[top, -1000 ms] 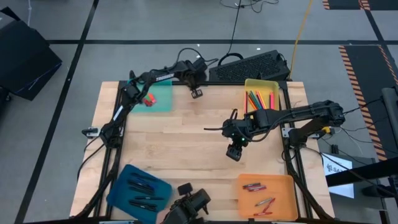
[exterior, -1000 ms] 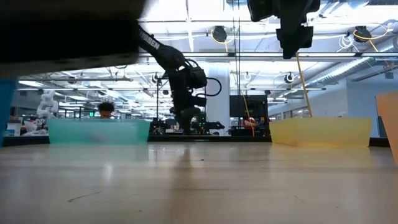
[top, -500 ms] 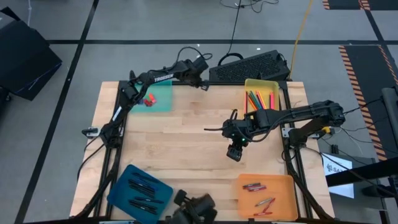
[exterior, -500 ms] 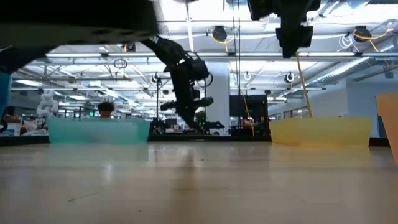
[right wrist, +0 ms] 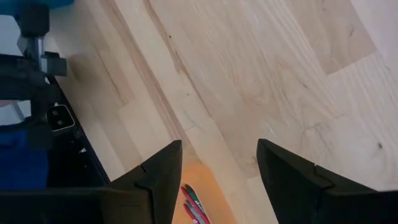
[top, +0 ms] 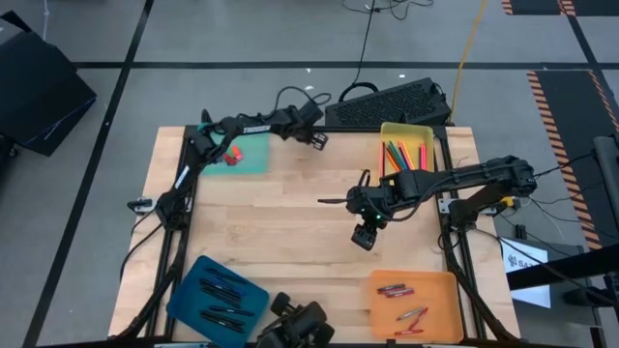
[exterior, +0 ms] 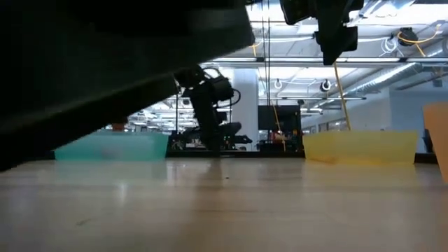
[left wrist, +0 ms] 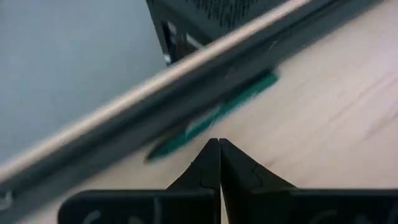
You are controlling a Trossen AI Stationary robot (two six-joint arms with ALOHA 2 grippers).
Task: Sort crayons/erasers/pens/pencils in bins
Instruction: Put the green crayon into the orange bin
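Left gripper (left wrist: pixel 219 163), clamped empty, nears a green crayon (left wrist: pixel 214 116) just ahead; the black rail keeps it from the table's edge.

Right gripper (right wrist: pixel 219 174) waits, spread wide and empty.

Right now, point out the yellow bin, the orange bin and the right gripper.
yellow bin (top: pixel 431 131), high view, its right rim.
orange bin (top: pixel 450 304), high view, bare floor near its right wall.
right gripper (top: pixel 361 241), high view, midway between its fingertips.
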